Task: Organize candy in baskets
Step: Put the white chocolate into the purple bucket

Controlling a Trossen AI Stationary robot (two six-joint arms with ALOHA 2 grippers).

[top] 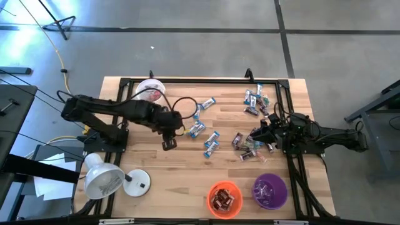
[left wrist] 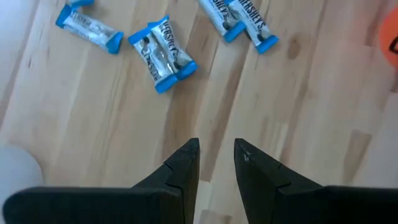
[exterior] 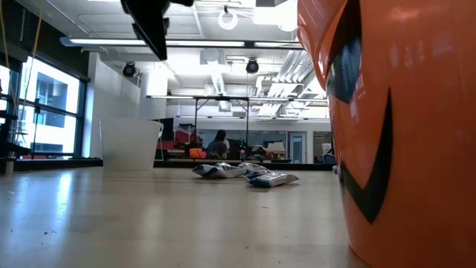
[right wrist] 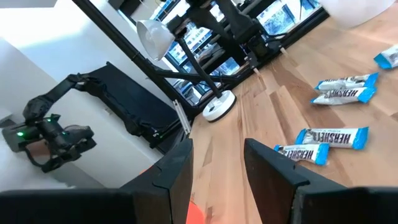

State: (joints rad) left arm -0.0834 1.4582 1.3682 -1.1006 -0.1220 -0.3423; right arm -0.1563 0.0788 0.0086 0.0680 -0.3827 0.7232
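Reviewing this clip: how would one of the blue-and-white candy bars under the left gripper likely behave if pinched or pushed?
The candy bar looks small and flat, so probably light and unlikely to roll. Its glossy, crinkled wrapper may slip or crumple. The left gripper hovers open above bare wood.

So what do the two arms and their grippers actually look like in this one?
Both arms are dark, nearly black, jointed segments with thin black cables looping alongside. The left gripper has two matte black wedge-shaped fingers tapering to blunt tips. The right gripper has the same flat-sided dark fingers. No markings or labels are visible on either.
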